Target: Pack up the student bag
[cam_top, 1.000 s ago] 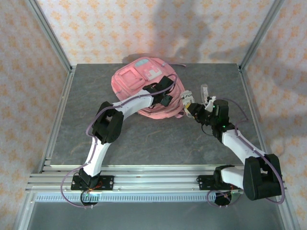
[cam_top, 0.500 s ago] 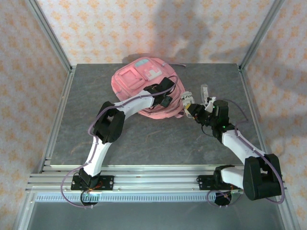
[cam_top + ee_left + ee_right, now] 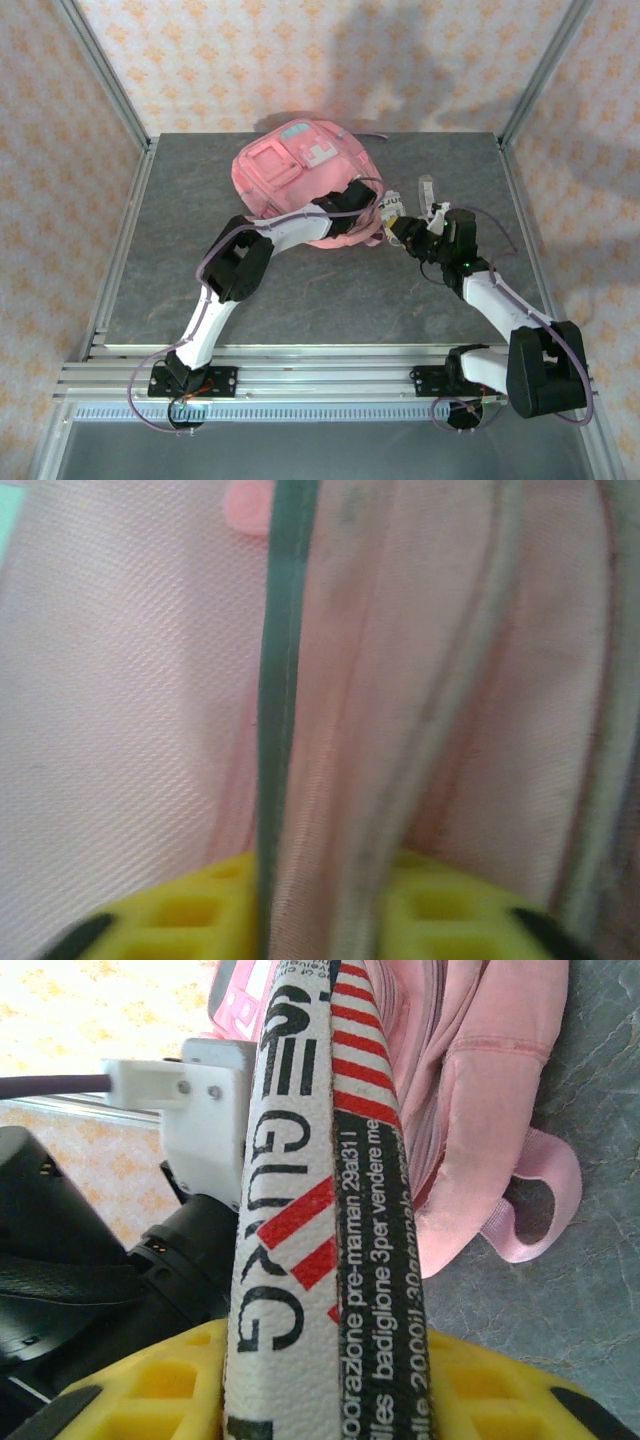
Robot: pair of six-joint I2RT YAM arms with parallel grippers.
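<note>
Two grippers are working at the right side of the bag (image 3: 290, 165), which is lying flat on the far half of the table (image 3: 300, 300) with its front pockets facing up. Over the last second the left gripper (image 3: 368, 203) has been sliding off the top of the bag toward its right rim and dropping lower, with its jaws coming together. The left wrist view is now showing a fold of pink fabric and the grey trim (image 3: 285, 680) running down between the yellow pads (image 3: 190, 915), so this gripper is pinching the bag there. That is looking like a hold for lifting or steadying the opening. Packing is probably only getting started, and nothing is going in yet.

The right gripper (image 3: 405, 230) is hovering just right of the bag, unchanged. It is staying clamped on a white pouch (image 3: 320, 1160) printed with black letters and red stripes, which is running alongside the bag in the right wrist view, left of the pink strap loop (image 3: 535, 1205).

Much is staying hidden. From above, the left arm is covering the bag's right rim, so whether a zip is open there is not showing. The left wrist camera is sitting so close that the fabric is blurring, and I cannot tell whether the pinch is taking a zip pull, a seam or only loose cloth. The pouch's ends are being cut off in the right wrist view. A small pale thing (image 3: 427, 188) right of the bag is too small to name.
</note>
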